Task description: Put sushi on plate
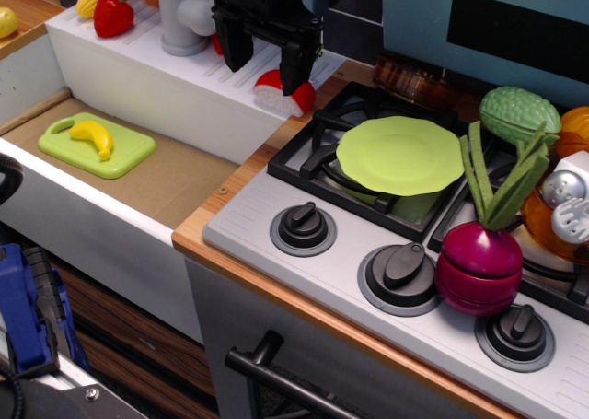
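The sushi (276,91), a small white piece with a glossy red top, lies on the right end of the white drainer ledge (147,64) behind the sink. My gripper (265,62) hangs just above it with its black fingers (232,46) spread open; the right finger overlaps the sushi's upper right side, and nothing is held. The lime-green round plate (400,154) lies flat on the near-left burner of the toy stove, to the right of and nearer than the sushi.
A magenta radish (479,264) with green leaves stands by the stove knobs (303,227). A green cutting board with a banana (97,145) lies in the sink. A red pepper (112,16) and a grey faucet (179,18) stand on the ledge. More toy food crowds the right burners (520,113).
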You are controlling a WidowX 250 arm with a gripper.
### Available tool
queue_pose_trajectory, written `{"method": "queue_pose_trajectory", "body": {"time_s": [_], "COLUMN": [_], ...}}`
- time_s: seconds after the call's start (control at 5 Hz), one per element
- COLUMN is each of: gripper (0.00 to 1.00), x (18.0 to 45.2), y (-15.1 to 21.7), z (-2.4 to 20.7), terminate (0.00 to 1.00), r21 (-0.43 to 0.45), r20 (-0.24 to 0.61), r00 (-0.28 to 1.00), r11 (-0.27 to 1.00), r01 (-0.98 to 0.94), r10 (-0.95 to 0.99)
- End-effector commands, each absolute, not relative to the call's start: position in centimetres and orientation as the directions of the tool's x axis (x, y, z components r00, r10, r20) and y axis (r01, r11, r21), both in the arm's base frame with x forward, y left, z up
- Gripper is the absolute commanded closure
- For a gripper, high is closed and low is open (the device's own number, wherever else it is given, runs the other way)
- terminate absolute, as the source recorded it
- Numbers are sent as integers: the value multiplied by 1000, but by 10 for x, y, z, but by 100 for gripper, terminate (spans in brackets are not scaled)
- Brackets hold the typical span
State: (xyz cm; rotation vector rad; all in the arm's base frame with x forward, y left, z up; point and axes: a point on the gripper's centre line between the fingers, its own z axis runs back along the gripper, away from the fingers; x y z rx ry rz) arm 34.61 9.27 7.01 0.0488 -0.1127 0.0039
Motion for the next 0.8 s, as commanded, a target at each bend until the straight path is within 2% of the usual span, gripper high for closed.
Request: {"method": "queue_pose_trajectory", "body": {"time_s": [0.0, 0.4, 0.6], "gripper": [0, 0, 0], "x": [346, 373, 387], "y": [93, 104, 109], "z": [70, 80, 87], "terminate": [0, 0, 0], "r21": [48, 31, 3], "r20": [113, 102, 100], "r00": [994, 972, 906], "r11": [999, 976, 911], "r01": [-7, -216, -413], "r10": [1, 212, 411]}}
